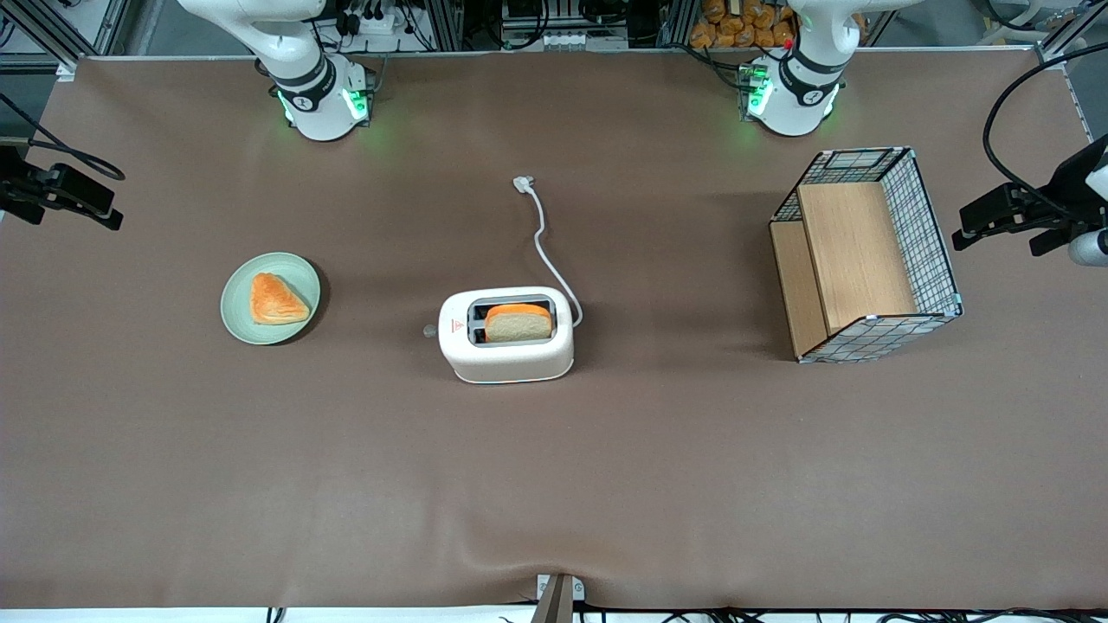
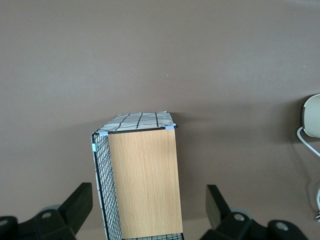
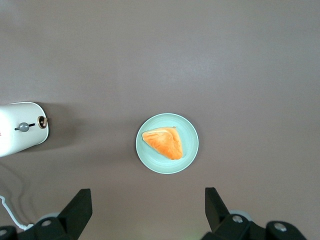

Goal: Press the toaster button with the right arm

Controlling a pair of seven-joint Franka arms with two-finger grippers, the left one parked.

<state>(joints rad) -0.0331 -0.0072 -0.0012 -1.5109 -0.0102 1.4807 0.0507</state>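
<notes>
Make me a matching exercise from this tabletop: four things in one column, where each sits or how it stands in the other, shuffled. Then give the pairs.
Things
1. pastry
2. bread slice
3. toaster button
4. right arm's hand

Places or states
A. in a slot of the toaster
B. open, high above the green plate
C. lying on the green plate
D. sticking out of the toaster's short end by the red triangle

Pairs: 1-C, 2-A, 3-D, 4-B
</notes>
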